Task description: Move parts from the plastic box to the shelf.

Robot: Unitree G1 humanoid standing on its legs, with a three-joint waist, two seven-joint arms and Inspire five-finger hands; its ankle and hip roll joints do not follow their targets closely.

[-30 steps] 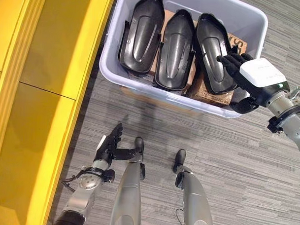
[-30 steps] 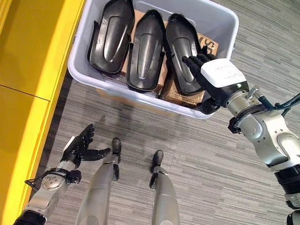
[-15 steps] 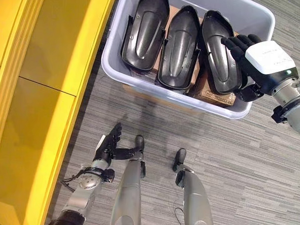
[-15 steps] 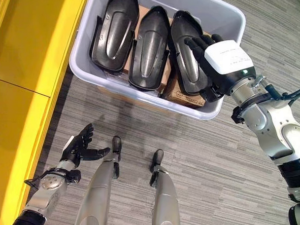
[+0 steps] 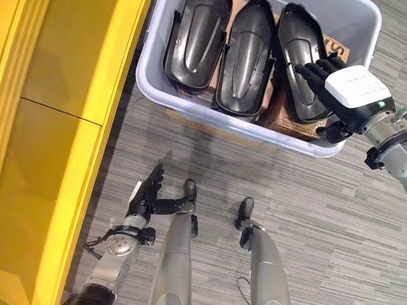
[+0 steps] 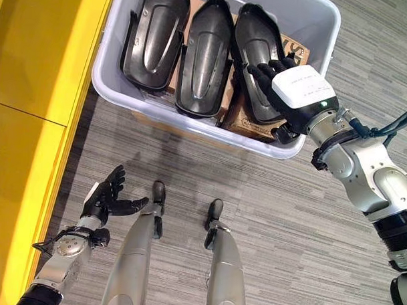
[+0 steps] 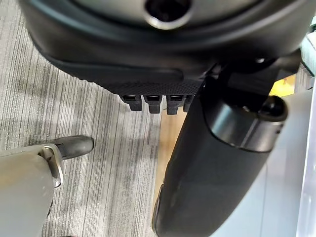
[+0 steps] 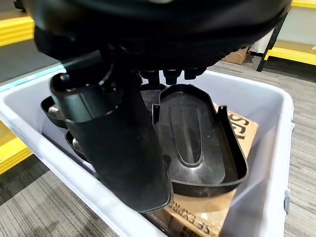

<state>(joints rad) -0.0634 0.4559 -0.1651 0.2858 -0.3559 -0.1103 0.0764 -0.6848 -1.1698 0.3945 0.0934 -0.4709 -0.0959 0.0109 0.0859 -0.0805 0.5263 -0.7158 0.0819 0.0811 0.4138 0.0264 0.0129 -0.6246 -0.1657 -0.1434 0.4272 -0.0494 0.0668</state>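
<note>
A pale grey plastic box (image 5: pixel 191 115) sits on a light-brown surface above grey striped carpet (image 5: pixel 308 223), beside a yellow shelf unit (image 5: pixel 51 120) on my left. Inside it, three black moulded plastic parts (image 5: pixel 245 57) lie side by side, hollow side up, resting on brown cardboard (image 5: pixel 285 118). My right hand (image 5: pixel 342 94), dark with a white cover on its back, reaches over the box's near right corner, its fingers (image 5: pixel 312 70) stretched out straight above the rightmost part (image 6: pixel 257 57), holding nothing. I cannot tell whether they touch it. My left hand (image 5: pixel 145 197) hangs well above the floor, fingers relaxed and spread, empty.
</note>
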